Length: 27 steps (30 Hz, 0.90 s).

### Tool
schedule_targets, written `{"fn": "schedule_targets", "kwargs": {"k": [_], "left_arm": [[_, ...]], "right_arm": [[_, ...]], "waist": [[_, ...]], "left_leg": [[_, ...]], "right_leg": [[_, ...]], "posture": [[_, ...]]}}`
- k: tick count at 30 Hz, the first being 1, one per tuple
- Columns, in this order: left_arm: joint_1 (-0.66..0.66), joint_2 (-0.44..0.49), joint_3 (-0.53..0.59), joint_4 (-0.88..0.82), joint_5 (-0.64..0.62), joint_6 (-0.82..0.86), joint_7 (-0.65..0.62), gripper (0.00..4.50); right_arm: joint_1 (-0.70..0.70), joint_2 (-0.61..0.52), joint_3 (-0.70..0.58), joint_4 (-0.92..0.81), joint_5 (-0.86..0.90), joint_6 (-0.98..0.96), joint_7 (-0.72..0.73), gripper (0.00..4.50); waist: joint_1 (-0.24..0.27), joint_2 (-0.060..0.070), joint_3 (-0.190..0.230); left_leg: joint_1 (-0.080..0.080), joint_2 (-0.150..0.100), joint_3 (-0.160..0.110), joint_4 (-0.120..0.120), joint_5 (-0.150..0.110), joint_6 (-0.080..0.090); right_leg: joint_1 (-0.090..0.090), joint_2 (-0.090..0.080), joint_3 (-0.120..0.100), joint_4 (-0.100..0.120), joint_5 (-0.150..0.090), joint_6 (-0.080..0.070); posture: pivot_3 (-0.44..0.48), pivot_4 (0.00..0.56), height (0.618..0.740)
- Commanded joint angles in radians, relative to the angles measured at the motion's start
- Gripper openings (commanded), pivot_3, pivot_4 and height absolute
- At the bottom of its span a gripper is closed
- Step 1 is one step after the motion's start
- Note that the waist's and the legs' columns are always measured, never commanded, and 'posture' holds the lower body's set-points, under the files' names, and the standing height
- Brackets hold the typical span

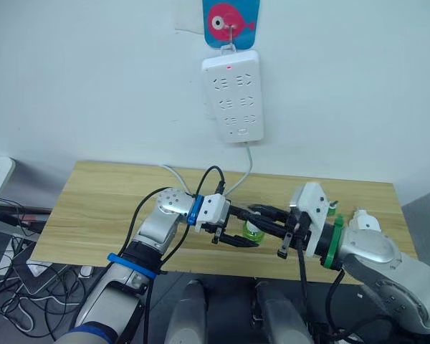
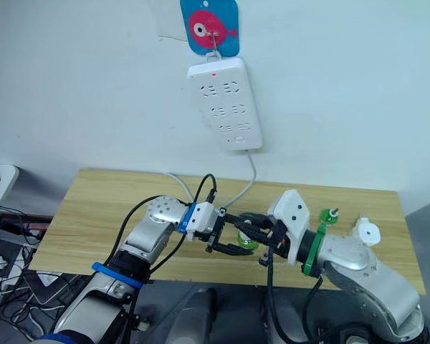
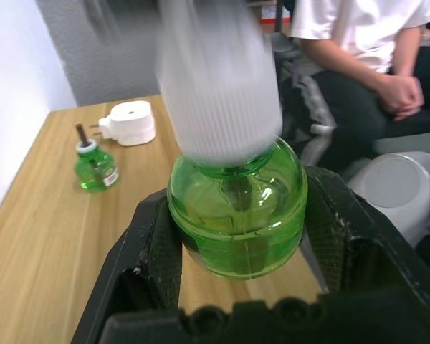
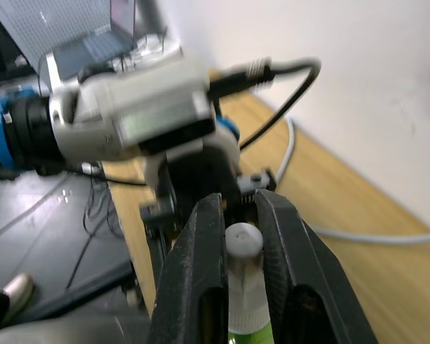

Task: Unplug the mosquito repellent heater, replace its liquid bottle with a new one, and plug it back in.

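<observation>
The new bottle [image 3: 236,215] sits between my two grippers above the table's [image 1: 93,208] front edge: my left gripper [image 3: 236,236] pinches its round green belly, and my right gripper [image 4: 242,247] is pressed onto its white cap [image 4: 242,240]. I judge it light, smooth and slick, thin-walled plastic that would squash under a hard squeeze, so the belly grip should stay firm while the ribbed cap takes the twisting. The old bottle [image 3: 95,166], wick bare, stands upright on the table just beside the heater [image 3: 129,122], which lies unplugged. The power strip [image 1: 233,93] hangs on the wall behind.
</observation>
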Motion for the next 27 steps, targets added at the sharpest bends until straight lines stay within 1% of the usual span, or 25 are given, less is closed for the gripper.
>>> {"fn": "schedule_targets", "kwargs": {"k": [1, 4, 6, 8, 10, 13, 15, 17, 19, 21, 27], "left_arm": [[-0.001, -0.001, 0.006, -0.015, -0.002, 0.001, 0.013, 2.26], [0.002, 0.006, 0.010, 0.007, 0.003, -0.010, 0.019, 2.26], [0.003, 0.011, 0.013, 0.032, 0.013, -0.031, 0.024, 2.26], [0.006, 0.017, 0.019, 0.046, 0.019, -0.042, 0.035, 2.26], [0.019, 0.024, 0.028, 0.040, 0.018, -0.050, 0.049, 2.26], [0.028, 0.033, 0.042, 0.032, 0.011, -0.054, 0.062, 2.26], [0.040, 0.045, 0.056, 0.016, 0.005, -0.051, 0.078, 2.26], [0.062, 0.062, 0.070, -0.017, -0.005, -0.037, 0.091, 2.26], [0.082, 0.078, 0.079, -0.041, -0.010, -0.030, 0.095, 2.26], [0.102, 0.096, 0.081, -0.058, -0.003, -0.032, 0.104, 2.26], [0.113, 0.122, 0.099, -0.081, 0.000, -0.019, 0.147, 2.26]], "right_arm": [[-0.078, -0.005, -0.095, -0.077, 0.116, 0.022, -0.031, 0.27], [-0.132, -0.009, -0.142, -0.089, 0.184, 0.050, -0.084, 0.27], [-0.152, -0.002, -0.170, -0.079, 0.206, 0.069, -0.144, 0.27], [-0.138, -0.004, -0.172, -0.051, 0.135, 0.069, -0.206, 0.27], [-0.071, -0.013, -0.136, 0.005, -0.009, 0.023, -0.256, 0.27], [-0.017, 0.005, -0.092, 0.073, -0.139, -0.039, -0.297, 0.27], [0.024, 0.033, -0.058, 0.170, -0.243, -0.131, -0.315, 0.27], [0.051, 0.092, -0.046, 0.303, -0.321, -0.241, -0.337, 0.27], [0.051, 0.155, -0.037, 0.414, -0.368, -0.333, -0.342, 0.27], [0.048, 0.193, -0.011, 0.526, -0.436, -0.431, -0.338, 0.27], [0.055, 0.280, -0.020, 0.811, -0.536, -0.666, -0.336, 0.27]], "waist": [[0.000, 0.000, 0.000], [0.000, 0.000, 0.000], [0.000, 0.000, 0.000], [0.000, 0.000, 0.000], [0.002, 0.000, 0.000], [0.001, 0.000, 0.000], [0.000, 0.000, 0.000], [0.000, 0.000, 0.000], [-0.001, 0.001, 0.000], [-0.002, 0.001, 0.001], [0.004, 0.003, 0.003]], "left_leg": [[0.000, 0.000, 0.000, 0.000, 0.000, 0.000], [0.000, 0.000, 0.000, -0.001, 0.000, 0.000], [0.000, 0.000, 0.000, -0.001, 0.000, 0.000], [0.000, 0.000, 0.000, -0.001, 0.000, 0.000], [0.000, 0.000, 0.000, -0.001, 0.000, 0.000], [-0.001, 0.000, 0.000, -0.001, 0.000, 0.000], [-0.001, 0.000, 0.001, -0.001, 0.000, 0.000], [0.000, 0.000, 0.001, -0.001, 0.000, 0.000], [0.000, 0.001, 0.001, -0.002, 0.000, 0.000], [0.001, 0.001, 0.001, -0.002, 0.000, 0.000], [0.000, 0.000, 0.001, -0.002, 0.000, 0.000]], "right_leg": [[0.000, 0.000, 0.000, 0.000, 0.000, 0.000], [0.000, 0.000, 0.000, 0.000, 0.000, 0.000], [0.000, 0.000, 0.000, 0.000, 0.000, -0.001], [0.000, 0.000, 0.000, 0.000, 0.001, -0.001], [0.000, 0.000, 0.000, 0.000, 0.000, -0.001], [-0.001, -0.001, 0.000, 0.000, 0.000, -0.001], [-0.001, -0.001, 0.001, 0.000, 0.000, -0.001], [-0.001, 0.000, 0.001, 0.000, -0.001, 0.000], [-0.001, 0.000, 0.001, 0.000, -0.001, 0.000], [-0.001, 0.000, 0.001, 0.000, -0.001, -0.001], [-0.001, 0.000, 0.001, 0.000, -0.002, -0.001]], "posture": [[0.158, 0.290, 0.740], [0.156, 0.290, 0.740], [0.154, 0.290, 0.740], [0.156, 0.290, 0.740], [0.163, 0.292, 0.740], [0.175, 0.296, 0.740], [0.186, 0.299, 0.740], [0.196, 0.304, 0.740], [0.204, 0.308, 0.740], [0.214, 0.311, 0.740], [0.239, 0.331, 0.740]]}}
